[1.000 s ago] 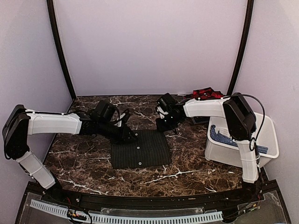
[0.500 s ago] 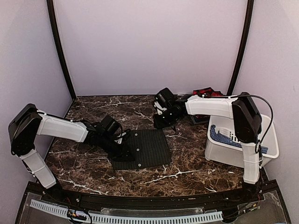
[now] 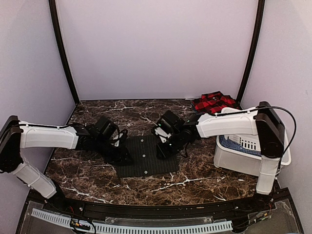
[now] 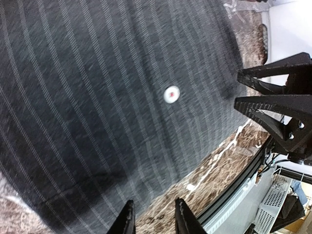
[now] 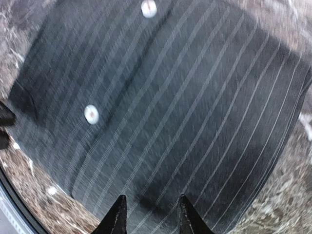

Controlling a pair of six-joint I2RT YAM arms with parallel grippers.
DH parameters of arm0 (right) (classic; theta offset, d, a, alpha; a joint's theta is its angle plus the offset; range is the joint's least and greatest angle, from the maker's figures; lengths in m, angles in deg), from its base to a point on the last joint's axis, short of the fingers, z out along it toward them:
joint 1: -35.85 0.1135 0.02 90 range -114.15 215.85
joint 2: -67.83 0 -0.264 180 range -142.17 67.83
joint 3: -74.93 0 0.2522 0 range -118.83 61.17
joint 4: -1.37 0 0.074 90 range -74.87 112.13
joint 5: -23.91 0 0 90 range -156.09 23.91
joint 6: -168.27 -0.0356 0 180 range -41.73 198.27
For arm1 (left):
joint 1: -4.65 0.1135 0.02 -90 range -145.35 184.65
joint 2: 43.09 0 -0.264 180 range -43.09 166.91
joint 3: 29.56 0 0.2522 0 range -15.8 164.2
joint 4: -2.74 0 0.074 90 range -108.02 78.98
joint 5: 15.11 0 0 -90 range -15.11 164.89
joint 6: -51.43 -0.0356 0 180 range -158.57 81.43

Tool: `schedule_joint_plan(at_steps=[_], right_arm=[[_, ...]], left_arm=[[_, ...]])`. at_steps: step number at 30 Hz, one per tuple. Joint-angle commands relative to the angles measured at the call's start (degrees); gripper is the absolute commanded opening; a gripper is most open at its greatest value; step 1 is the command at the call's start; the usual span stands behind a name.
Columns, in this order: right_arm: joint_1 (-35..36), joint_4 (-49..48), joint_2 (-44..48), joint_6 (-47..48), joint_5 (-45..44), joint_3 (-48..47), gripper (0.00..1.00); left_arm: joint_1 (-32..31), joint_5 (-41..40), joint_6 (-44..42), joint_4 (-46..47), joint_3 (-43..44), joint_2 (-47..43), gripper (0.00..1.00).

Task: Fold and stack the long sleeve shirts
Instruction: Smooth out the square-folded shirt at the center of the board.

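Lying flat on the marble counter (image 3: 87,170), the charcoal pinstripe shirt (image 3: 146,157) is folded into a tidy rectangle, small white buttons (image 5: 90,113) facing up along the placket. At this shirt's left edge: the left hand (image 3: 120,156), low over the cloth. Wrist view shows its fingers (image 4: 127,219) narrowly apart, nothing between them, tips over the border where cloth meets counter. Over the middle of the shirt's right half: the right hand (image 3: 163,149), fingers (image 5: 117,217) likewise narrowly apart, striped cloth showing through the gap, none of it pinched. Cannot tell whether either pair of tips touches the fabric. The left arm (image 3: 48,136) and right arm (image 3: 226,124) reach in toward the shirt from opposite sides. Right of the charcoal shirt and apart from it: the white plastic bin (image 3: 239,163), a blue patterned cloth (image 3: 231,145) lying inside. Farther right and well beyond the charcoal shirt, near the rear wall: the red-and-black plaid shirt (image 3: 213,101), in a low heap.
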Motion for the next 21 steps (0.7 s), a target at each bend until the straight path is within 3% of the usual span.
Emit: schedule_joint_plan(at_steps=[1,13,21], right_arm=[[0.0,-0.8,3.7,-2.0,1.0,5.3,0.33],[0.0,-2.3,7.9,-6.2,0.6,16.2,0.33],[-0.3,-1.4,10.6,-6.2,-1.7,16.6,0.34]], left_arm=[[-0.1,-0.9,1.2,-4.2,-3.6,-1.6,0.27],[0.2,-3.0,2.7,-6.7,-7.3,-3.4,0.26],[6.2,-8.7,5.2,-11.1,-7.6,-14.0,0.31]])
